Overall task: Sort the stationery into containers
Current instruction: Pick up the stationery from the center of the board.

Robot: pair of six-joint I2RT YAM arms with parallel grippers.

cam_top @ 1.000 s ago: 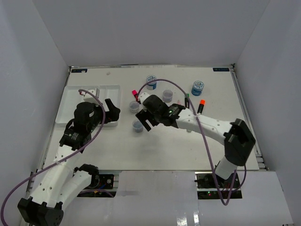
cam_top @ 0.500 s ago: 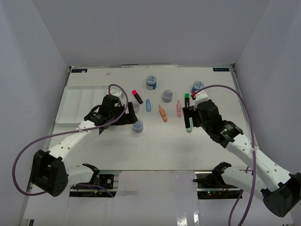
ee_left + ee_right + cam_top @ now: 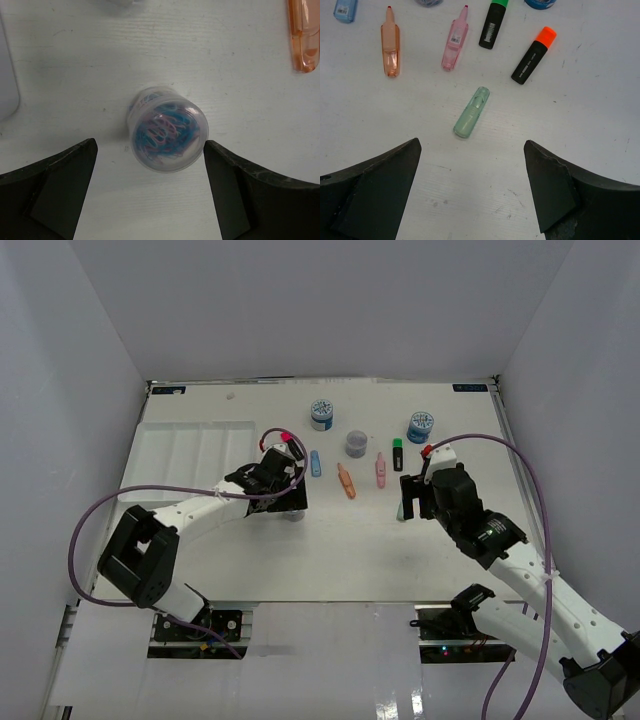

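Observation:
My left gripper (image 3: 285, 498) hangs open over a small clear jar (image 3: 167, 130) of blue and pink clips; the jar stands between the fingers and neither touches it. In the top view that jar is mostly hidden under the gripper. My right gripper (image 3: 412, 498) is open above a pastel green marker (image 3: 471, 112) that lies just ahead of its fingertips. The white divided tray (image 3: 190, 455) lies at the left. Between the arms lie a blue marker (image 3: 316, 462), an orange marker (image 3: 346, 480), a pink marker (image 3: 380, 470) and a green-capped highlighter (image 3: 398, 454).
Two blue-lidded jars (image 3: 321, 413) (image 3: 421, 426) and a clear grey jar (image 3: 356, 443) stand at the back. A pink-capped highlighter (image 3: 291, 443) lies by the left gripper. An orange-capped highlighter (image 3: 532, 55) lies right of the green-capped one. White walls enclose the table.
The left gripper has swung from the tray over to the clip jar. The right arm has drawn back from the left jars to above the green marker.

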